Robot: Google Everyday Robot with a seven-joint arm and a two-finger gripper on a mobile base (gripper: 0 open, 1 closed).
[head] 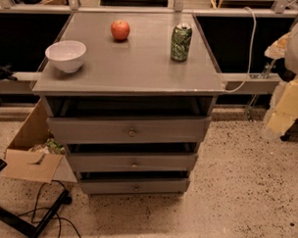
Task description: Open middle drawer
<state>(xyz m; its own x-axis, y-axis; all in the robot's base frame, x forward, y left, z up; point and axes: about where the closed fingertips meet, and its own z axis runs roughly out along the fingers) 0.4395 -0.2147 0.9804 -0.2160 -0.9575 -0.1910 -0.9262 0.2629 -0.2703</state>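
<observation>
The grey cabinet point(126, 71) has three stacked drawers, each standing slightly out from its frame. The middle drawer point(98, 162) has a medium-height flat front with a small round metal knob point(134, 164) at its centre, and a dark gap shows above it. The taller top drawer point(89, 130) is above it and the slim bottom drawer point(102, 185) is below it. My gripper point(289, 104) is part of the cream and white arm at the right edge, higher than the cabinet top and well to the right of the drawers, touching nothing.
On the cabinet top stand a white bowl point(66, 55), a red apple point(120, 29) and a green can point(181, 42). An open cardboard box point(27, 158) lies on the floor at the left. Black stand legs and cables point(37, 217) lie at the front left. A white cable point(247, 51) hangs down from the rail behind.
</observation>
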